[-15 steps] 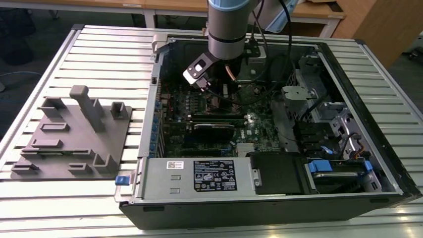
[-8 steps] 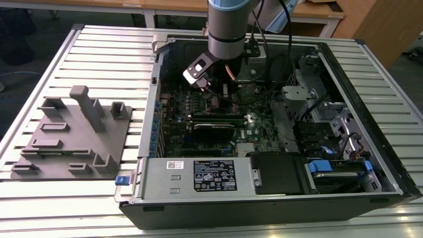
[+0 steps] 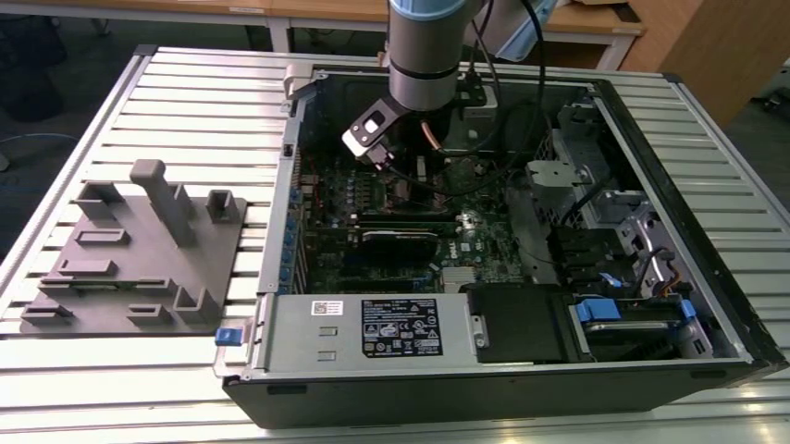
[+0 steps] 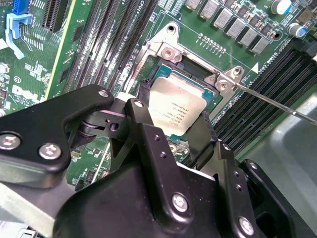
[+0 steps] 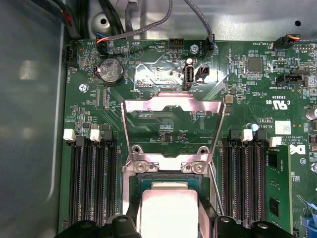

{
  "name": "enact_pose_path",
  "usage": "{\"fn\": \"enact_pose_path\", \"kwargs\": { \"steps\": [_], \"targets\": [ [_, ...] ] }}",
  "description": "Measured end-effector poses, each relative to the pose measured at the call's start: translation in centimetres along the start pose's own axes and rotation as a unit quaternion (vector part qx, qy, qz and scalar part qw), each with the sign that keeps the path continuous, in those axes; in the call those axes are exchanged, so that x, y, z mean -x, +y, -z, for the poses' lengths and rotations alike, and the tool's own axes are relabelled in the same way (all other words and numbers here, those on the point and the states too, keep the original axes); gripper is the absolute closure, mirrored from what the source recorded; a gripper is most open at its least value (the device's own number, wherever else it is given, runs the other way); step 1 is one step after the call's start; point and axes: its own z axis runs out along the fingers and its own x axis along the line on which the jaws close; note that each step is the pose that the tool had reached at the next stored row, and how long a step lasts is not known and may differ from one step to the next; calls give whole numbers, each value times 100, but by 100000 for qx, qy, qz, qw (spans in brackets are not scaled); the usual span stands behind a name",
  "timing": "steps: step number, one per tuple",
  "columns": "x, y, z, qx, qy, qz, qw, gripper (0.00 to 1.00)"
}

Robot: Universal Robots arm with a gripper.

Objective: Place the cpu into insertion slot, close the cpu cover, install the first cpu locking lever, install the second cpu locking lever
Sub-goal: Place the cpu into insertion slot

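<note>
gripper (image 4: 174,118): was clamped on chip (image 4: 177,105) | chip: sat over socket (image 4: 197,74), seating unclear | cover (image 5: 171,105): stood hinged open

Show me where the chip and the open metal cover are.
chip (image 4: 176,106): second wrist view, middle of its silvery top.
cover (image 5: 171,105): first wrist view, the bar opposite its hinge.
</note>
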Motion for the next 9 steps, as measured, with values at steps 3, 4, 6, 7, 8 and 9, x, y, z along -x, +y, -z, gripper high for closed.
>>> {"fn": "enact_pose_path", "kwargs": {
  "steps": [3,4,6,7,8,9],
  "targets": [
    [0,0,-1,-5,-7,0,100000,46],
    [-1,0,-5,1,6,0,100000,46],
    [1,0,-13,-6,-12,0,100000,46],
    [1,-1,-15,-10,-21,1,100000,46],
    [1,-1,-15,-11,-17,2,100000,46],
    [1,-1,-16,-11,-15,3,100000,46]
  ]
}}
